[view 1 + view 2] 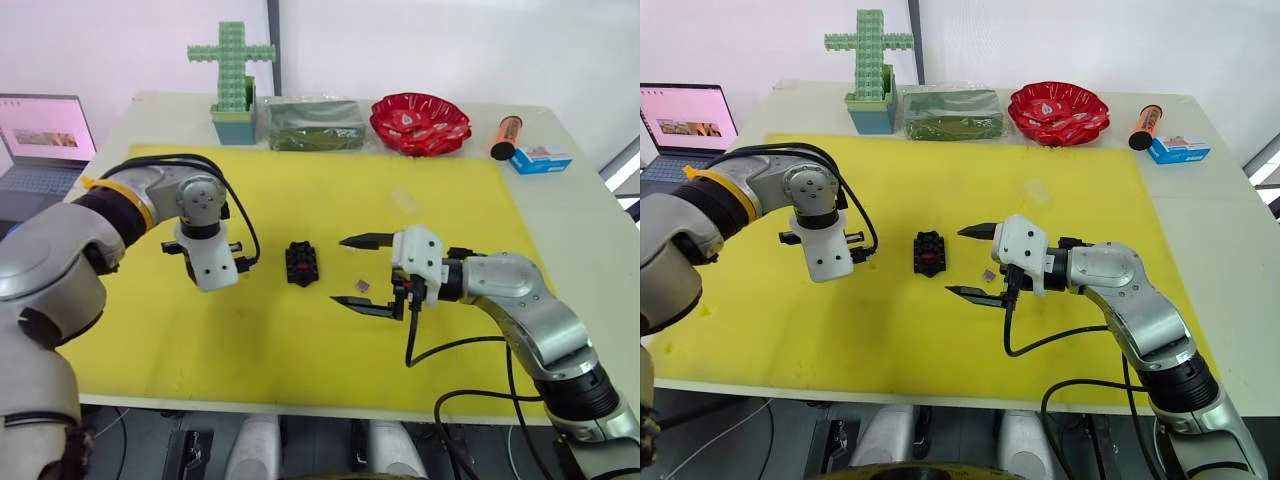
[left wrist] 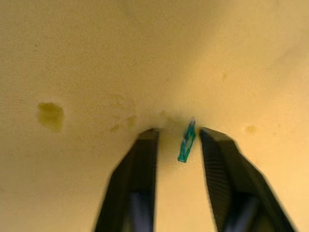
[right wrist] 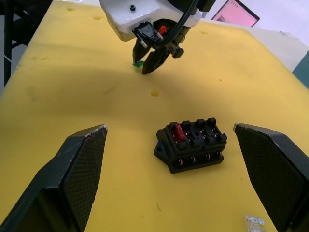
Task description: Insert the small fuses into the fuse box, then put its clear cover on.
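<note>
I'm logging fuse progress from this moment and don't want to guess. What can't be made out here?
- Left claw and green fuse: left wrist view, fingers flank it; contact unclear.
- Fuse box: right wrist view, one red fuse seated; other slots too dark.
- Clear cover: left eye view, faint on the yellow mat.

My pale table [image 1: 590, 230] carries a yellow mat [image 1: 300, 330]; white walls [image 1: 420, 40] behind, an open laptop [image 1: 40, 140] at my left.

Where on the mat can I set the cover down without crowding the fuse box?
Bare yellow mat along its near edge, below both grippers. Crowded: between left gripper, fuse box and right gripper, where a brownish fuse lies.
</note>
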Controlling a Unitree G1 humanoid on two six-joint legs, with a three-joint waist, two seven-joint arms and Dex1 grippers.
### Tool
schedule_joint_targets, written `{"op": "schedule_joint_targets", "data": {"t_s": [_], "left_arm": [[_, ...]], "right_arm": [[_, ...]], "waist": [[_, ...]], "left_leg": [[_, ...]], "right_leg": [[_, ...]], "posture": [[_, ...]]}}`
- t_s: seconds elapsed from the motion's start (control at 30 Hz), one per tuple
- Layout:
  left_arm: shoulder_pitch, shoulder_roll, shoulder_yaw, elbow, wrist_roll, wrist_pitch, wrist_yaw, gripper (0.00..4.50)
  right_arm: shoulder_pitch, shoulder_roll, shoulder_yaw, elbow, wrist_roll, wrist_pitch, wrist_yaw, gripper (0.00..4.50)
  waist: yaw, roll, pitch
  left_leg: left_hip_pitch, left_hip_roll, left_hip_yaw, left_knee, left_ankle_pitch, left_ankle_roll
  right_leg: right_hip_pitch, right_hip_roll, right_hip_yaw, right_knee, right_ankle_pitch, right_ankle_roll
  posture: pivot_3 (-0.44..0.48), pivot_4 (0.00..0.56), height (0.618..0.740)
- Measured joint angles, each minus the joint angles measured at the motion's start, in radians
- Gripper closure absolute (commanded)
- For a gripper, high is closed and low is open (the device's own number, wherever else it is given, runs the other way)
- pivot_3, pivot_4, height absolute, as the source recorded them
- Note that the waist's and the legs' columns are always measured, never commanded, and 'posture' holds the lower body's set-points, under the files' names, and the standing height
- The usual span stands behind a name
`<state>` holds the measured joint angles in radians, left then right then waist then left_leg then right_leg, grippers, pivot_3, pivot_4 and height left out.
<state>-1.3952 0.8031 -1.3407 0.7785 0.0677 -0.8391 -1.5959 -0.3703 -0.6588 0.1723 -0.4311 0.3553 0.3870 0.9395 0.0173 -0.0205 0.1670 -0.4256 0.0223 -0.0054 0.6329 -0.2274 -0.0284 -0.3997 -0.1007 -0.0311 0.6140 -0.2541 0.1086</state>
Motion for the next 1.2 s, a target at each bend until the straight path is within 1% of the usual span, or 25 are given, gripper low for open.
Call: {"op": "schedule_joint_targets", "data": {"t_s": [0.1,0.17,0.2,0.3,0.4,0.57,0.67,0.7,0.77,0.8,0.83,0.9,0.97,1.03,1.1,1.13,1.2], "left_arm": [[0.004,0.001,0.021,-0.004,-0.01,0.021,-0.006,1.02],[0.003,-0.001,0.039,-0.009,-0.024,0.047,-0.012,0.39],[0.002,-0.003,0.056,-0.013,-0.049,0.073,-0.015,0.03],[-0.014,-0.019,0.117,-0.017,-0.1,0.128,-0.014,0.03],[-0.028,-0.016,0.159,-0.037,-0.122,0.174,-0.013,0.03],[-0.012,0.049,0.31,-0.106,-0.162,0.342,-0.014,0.03],[0.053,0.114,0.43,-0.195,-0.234,0.517,-0.014,0.03],[0.095,0.143,0.489,-0.246,-0.286,0.622,-0.015,0.03],[0.193,0.213,0.639,-0.354,-0.432,0.905,0.001,0.03],[0.242,0.247,0.724,-0.41,-0.508,1.058,0.025,0.03],[0.276,0.275,0.784,-0.446,-0.561,1.16,0.047,0.03],[0.421,0.345,0.987,-0.53,-0.734,1.435,0.153,0.03],[0.583,0.375,1.196,-0.567,-0.882,1.678,0.293,0.03],[0.724,0.341,1.405,-0.585,-1.019,1.888,0.455,0.03],[0.803,0.288,1.573,-0.589,-1.125,2.031,0.594,0.03],[0.855,0.25,1.68,-0.597,-1.192,2.102,0.68,0.03],[0.955,0.187,1.84,-0.623,-1.327,2.189,0.836,0.03]], "right_arm": [[0.0,0.0,0.0,0.004,-0.001,-0.002,0.001,0.0],[0.0,0.0,0.0,0.005,-0.002,-0.007,0.002,0.0],[0.0,0.001,0.001,0.007,-0.003,-0.013,0.005,0.0],[-0.003,0.004,0.005,0.025,-0.009,-0.026,0.012,0.0],[-0.006,0.008,0.008,0.038,-0.011,-0.033,0.021,0.0],[-0.035,0.012,0.013,0.069,-0.011,-0.048,0.048,0.0],[-0.044,0.015,0.017,0.074,-0.012,-0.051,0.055,0.0],[-0.049,0.019,0.019,0.076,-0.011,-0.05,0.056,0.0],[-0.061,0.025,0.021,0.081,-0.01,-0.049,0.057,0.0],[-0.065,0.027,0.02,0.081,-0.009,-0.046,0.057,0.0],[-0.067,0.029,0.02,0.082,-0.009,-0.045,0.057,0.0],[-0.079,0.043,0.026,0.084,-0.01,-0.043,0.057,0.0],[-0.086,0.051,0.031,0.085,-0.011,-0.045,0.056,0.0],[-0.101,0.07,0.042,0.093,-0.014,-0.045,0.055,0.0],[-0.117,0.09,0.054,0.097,-0.017,-0.049,0.055,0.0],[-0.123,0.099,0.057,0.1,-0.017,-0.051,0.055,0.0],[-0.13,0.104,0.059,0.107,-0.017,-0.054,0.056,0.0]], "waist": [[0.004,0.0,0.0],[0.012,0.0,0.0],[0.019,0.0,0.0],[0.025,0.0,0.0],[0.019,0.0,0.0],[-0.005,0.0,0.0],[-0.014,0.0,0.0],[-0.02,0.0,0.0],[-0.034,0.0,0.0],[-0.037,0.0,0.0],[-0.037,0.0,0.0],[-0.043,0.001,0.0],[-0.043,0.001,0.001],[-0.032,-0.001,0.001],[-0.023,-0.002,0.001],[-0.022,-0.002,0.001],[-0.025,-0.003,0.001]], "left_leg": [[0.0,0.0,-0.001,0.0,0.0,0.0],[0.0,0.0,-0.001,0.001,0.0,0.0],[0.0,0.0,-0.001,0.001,0.0,0.0],[0.0,0.001,-0.002,0.003,0.0,0.0],[0.0,0.001,-0.001,0.003,0.0,0.0],[0.001,0.004,-0.002,-0.001,0.0,0.0],[0.003,0.007,-0.002,-0.001,0.0,0.0],[0.003,0.008,-0.002,-0.001,0.0,0.0],[0.003,0.01,-0.003,-0.002,0.0,0.0],[0.003,0.01,-0.003,-0.002,0.0,0.0],[0.003,0.01,-0.004,-0.002,0.0,0.0],[0.006,0.01,-0.002,-0.004,0.0,0.0],[0.01,0.011,-0.003,-0.004,0.0,0.001],[0.014,0.011,-0.003,-0.004,0.0,0.001],[0.016,0.011,-0.005,-0.003,0.0,0.0],[0.017,0.011,-0.004,-0.003,0.0,0.0],[0.018,0.01,-0.004,-0.003,0.0,0.0]], "right_leg": [[0.0,0.001,-0.001,0.001,0.0,0.001],[0.0,0.001,0.0,0.001,0.0,0.0],[0.0,0.001,0.0,0.001,0.0,0.0],[0.002,0.002,0.0,0.0,-0.002,-0.003],[0.002,0.002,0.0,0.0,0.0,0.0],[0.0,0.007,0.0,0.002,0.0,0.0],[0.0,0.009,0.0,0.003,0.0,0.0],[0.0,0.01,0.001,0.003,0.0,0.0],[0.0,0.012,0.001,0.006,0.0,0.0],[-0.001,0.012,0.001,0.007,0.0,0.0],[-0.001,0.012,0.001,0.008,0.0,0.0],[0.0,0.012,0.002,0.01,-0.001,-0.001],[0.001,0.012,0.002,0.014,-0.003,-0.002],[0.004,0.012,0.002,0.015,-0.006,-0.003],[0.006,0.012,0.001,0.015,-0.006,-0.004],[0.007,0.012,0.002,0.015,-0.006,-0.004],[0.009,0.011,0.002,0.015,-0.006,-0.004]], "posture": [[0.0,0.15,0.74],[0.0,0.15,0.74],[0.0,0.15,0.74],[0.0,0.15,0.74],[0.0,0.15,0.74],[0.0,0.15,0.74],[0.0,0.15,0.74],[0.0,0.15,0.74],[0.0,0.15,0.74],[0.0,0.15,0.74],[0.0,0.15,0.74],[0.0,0.15,0.74],[0.0,0.15,0.74],[0.0,0.15,0.74],[0.0,0.15,0.74],[0.0,0.15,0.74],[0.0,0.15,0.74]]}}
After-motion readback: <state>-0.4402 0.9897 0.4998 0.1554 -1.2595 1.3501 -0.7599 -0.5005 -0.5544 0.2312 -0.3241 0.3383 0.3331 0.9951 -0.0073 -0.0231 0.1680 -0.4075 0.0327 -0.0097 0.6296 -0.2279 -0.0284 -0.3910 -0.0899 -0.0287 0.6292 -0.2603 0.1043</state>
